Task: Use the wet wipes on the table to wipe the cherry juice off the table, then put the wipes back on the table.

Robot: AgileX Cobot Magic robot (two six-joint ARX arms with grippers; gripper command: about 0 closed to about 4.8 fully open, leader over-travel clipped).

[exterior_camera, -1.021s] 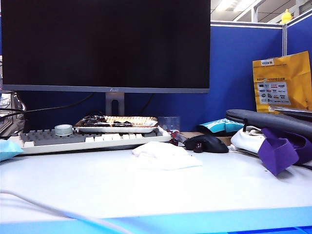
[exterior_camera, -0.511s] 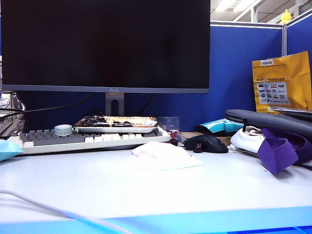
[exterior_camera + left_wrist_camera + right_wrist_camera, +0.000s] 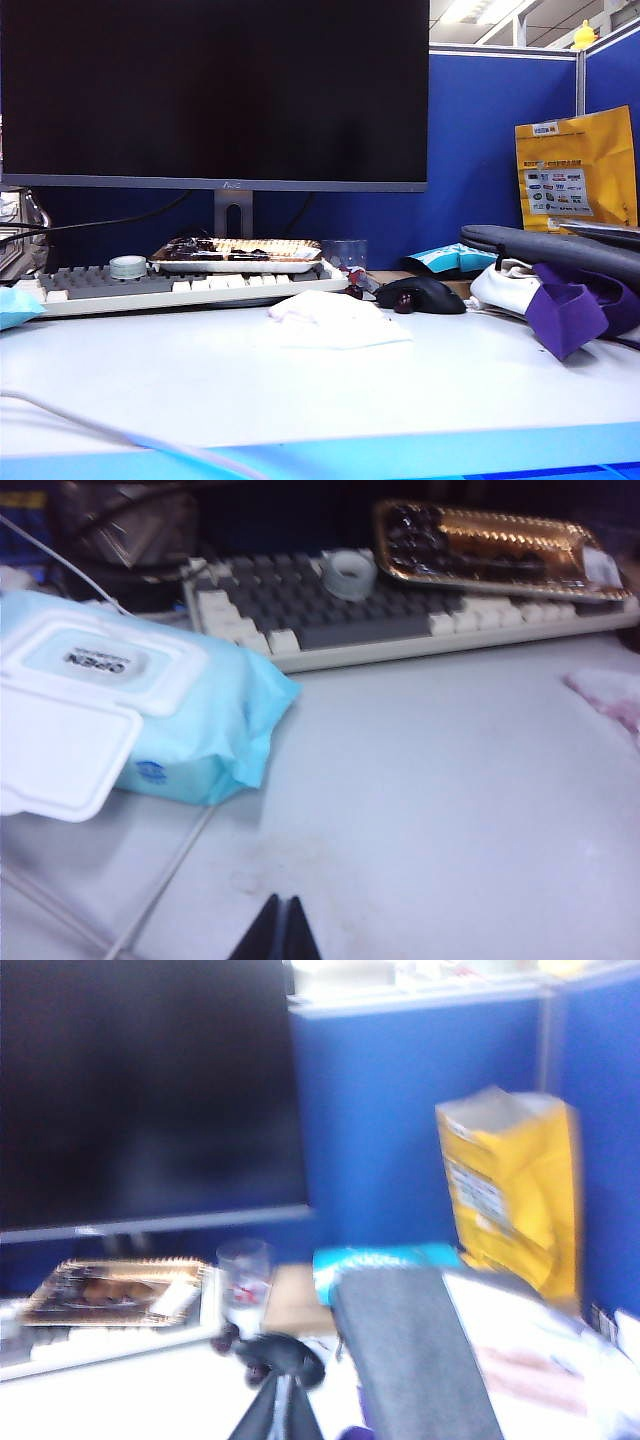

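Ext view: no arm or gripper in sight, just the table (image 3: 300,400) w/ its light blue front edge. The wet wipes (image 3: 333,320) lie crumpled on the table, mid-frame, just in front of the keyboard (image 3: 150,285) and near the black mouse (image 3: 425,293), apart from both. A gold tray (image 3: 240,252) sits on the keyboard's far side under the monitor (image 3: 215,90); purple cloth (image 3: 570,310) at far right, yellow bag (image 3: 577,170) against the blue partition. Left wrist view adds what ext barely shows: a light blue wipes pack (image 3: 150,725) w/ white lid flipped open, beside the keyboard's end, plus one pink-tinged edge of the wet wipes (image 3: 610,695) at frame edge. Left gripper (image 3: 279,932) hovers low over bare table, fingertips pressed together, holding nothing. Right wrist view is blurred; right gripper (image 3: 281,1405) is raised, aimed toward the mouse (image 3: 280,1355) and a grey sleeve (image 3: 410,1350), tips together, nothing between them. It also shows a clear cup (image 3: 245,1270) by the tray. Cherry juice: can't make out on the table in any view beyond the pink tint on the wipe.
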